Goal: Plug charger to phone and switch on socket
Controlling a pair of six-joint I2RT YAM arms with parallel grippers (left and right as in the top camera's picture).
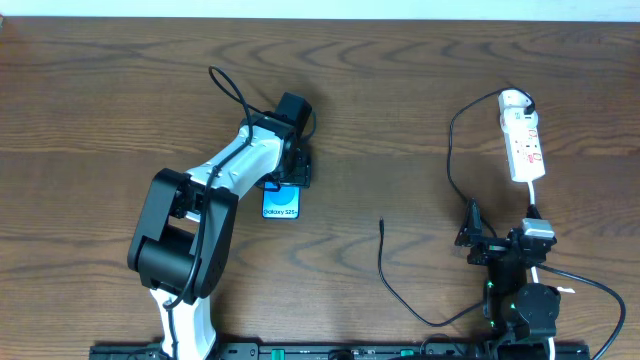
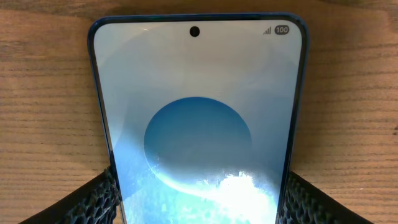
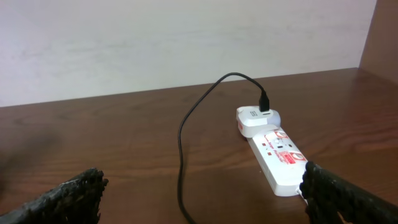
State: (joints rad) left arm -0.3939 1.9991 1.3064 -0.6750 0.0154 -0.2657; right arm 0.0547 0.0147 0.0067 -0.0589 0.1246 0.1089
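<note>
The phone (image 1: 281,203) lies flat on the table, its blue-and-white screen (image 2: 199,124) lit. My left gripper (image 1: 284,182) straddles its middle. In the left wrist view the fingers (image 2: 99,199) press against both long edges, so my left gripper (image 2: 199,202) is shut on the phone. The charger's black cable (image 1: 450,150) runs from a white adapter (image 3: 256,118) plugged into the socket (image 1: 524,140) and loops round to its loose connector tip (image 1: 381,224), which lies right of the phone. My right gripper (image 1: 500,232) stands open and empty just short of the socket (image 3: 280,162).
The socket's white cord (image 1: 590,285) trails past the right arm's base. The cable (image 3: 181,180) crosses the table ahead of my right gripper (image 3: 208,199). A pale wall borders the table's far edge.
</note>
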